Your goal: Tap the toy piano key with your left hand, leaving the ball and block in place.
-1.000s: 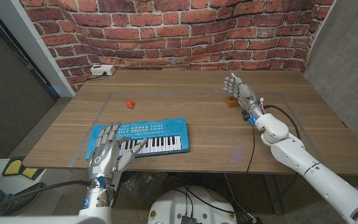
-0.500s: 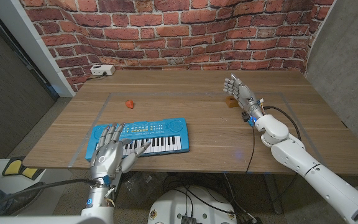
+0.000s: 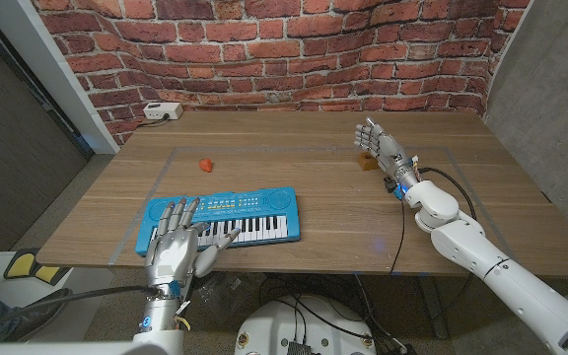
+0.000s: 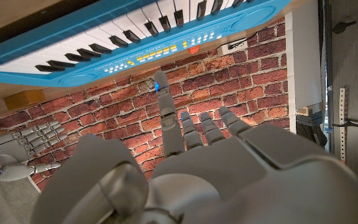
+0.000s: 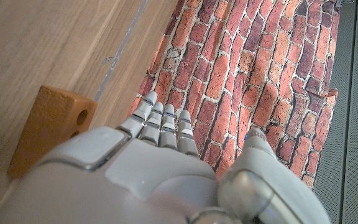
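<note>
The blue toy piano lies near the table's front edge, left of centre. My left hand hovers at its left end, holding nothing, with its fingers spread over the blue casing and the first keys. Whether they touch, I cannot tell. In the left wrist view my left hand reaches toward the piano with straight, parted fingers. The small red ball sits behind the piano. The orange block lies at the right, beside my right hand, which is open and holds nothing. The block shows by my right hand.
A white socket box sits at the table's back left corner under the brick wall. A black cable runs along my right forearm above the table. Bare wood lies between the ball and the block.
My left hand has come down a little, its thumb still over the white keys. The right hand, ball and block have not moved.
</note>
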Controlling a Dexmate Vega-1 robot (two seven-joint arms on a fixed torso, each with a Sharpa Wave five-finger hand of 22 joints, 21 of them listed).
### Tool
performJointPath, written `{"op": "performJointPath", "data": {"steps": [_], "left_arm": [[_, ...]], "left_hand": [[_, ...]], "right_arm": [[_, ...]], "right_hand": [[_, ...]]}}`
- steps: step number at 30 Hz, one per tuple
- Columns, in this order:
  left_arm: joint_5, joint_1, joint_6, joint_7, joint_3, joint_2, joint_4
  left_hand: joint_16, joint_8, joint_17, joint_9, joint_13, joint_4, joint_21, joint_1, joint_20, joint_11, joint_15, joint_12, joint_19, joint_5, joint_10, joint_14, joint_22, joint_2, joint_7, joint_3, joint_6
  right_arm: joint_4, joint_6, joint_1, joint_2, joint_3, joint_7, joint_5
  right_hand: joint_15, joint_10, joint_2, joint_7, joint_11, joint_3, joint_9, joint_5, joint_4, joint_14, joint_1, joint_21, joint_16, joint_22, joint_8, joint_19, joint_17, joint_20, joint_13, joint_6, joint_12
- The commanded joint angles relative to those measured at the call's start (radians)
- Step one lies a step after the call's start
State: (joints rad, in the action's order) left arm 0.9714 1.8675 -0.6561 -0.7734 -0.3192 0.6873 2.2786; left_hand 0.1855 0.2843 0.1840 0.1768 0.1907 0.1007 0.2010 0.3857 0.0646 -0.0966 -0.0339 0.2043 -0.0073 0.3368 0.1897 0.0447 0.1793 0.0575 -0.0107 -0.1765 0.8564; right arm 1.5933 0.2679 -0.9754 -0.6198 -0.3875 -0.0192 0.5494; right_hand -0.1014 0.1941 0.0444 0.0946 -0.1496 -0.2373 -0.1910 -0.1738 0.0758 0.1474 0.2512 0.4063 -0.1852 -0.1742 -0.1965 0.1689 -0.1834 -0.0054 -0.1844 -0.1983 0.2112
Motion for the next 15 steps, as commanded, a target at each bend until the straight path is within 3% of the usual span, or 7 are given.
{"op": "performJointPath", "data": {"steps": [1,15], "left_arm": [[-0.013,-0.03,-0.05,0.012,-0.036,0.034,-0.007],[-0.032,-0.078,-0.094,0.048,-0.079,0.062,-0.011]], "left_hand": [[0.012,-0.007,0.001,0.001,0.0,-0.003,0.009,0.005,0.007,-0.002,-0.032,0.012,0.01,0.006,0.021,0.018,0.005,0.004,-0.001,-0.008,0.024],[0.02,-0.008,0.0,0.001,0.0,-0.004,0.012,0.013,0.015,-0.001,-0.036,0.029,0.023,0.01,0.079,0.059,0.005,0.008,-0.001,-0.016,0.071]], "right_arm": [[-0.016,-0.005,0.012,0.008,-0.006,0.007,0.007],[-0.032,-0.016,0.026,0.013,-0.01,0.013,0.013]], "right_hand": [[-0.002,0.008,0.002,0.002,0.0,-0.003,0.0,-0.003,0.004,0.004,-0.006,-0.005,-0.004,-0.005,-0.004,0.008,-0.004,0.001,-0.004,-0.006,0.004],[-0.003,0.008,0.003,0.003,0.0,-0.003,0.0,-0.003,0.005,0.005,-0.007,-0.009,-0.004,-0.006,-0.003,0.009,-0.004,0.001,-0.004,-0.007,0.004]]}}
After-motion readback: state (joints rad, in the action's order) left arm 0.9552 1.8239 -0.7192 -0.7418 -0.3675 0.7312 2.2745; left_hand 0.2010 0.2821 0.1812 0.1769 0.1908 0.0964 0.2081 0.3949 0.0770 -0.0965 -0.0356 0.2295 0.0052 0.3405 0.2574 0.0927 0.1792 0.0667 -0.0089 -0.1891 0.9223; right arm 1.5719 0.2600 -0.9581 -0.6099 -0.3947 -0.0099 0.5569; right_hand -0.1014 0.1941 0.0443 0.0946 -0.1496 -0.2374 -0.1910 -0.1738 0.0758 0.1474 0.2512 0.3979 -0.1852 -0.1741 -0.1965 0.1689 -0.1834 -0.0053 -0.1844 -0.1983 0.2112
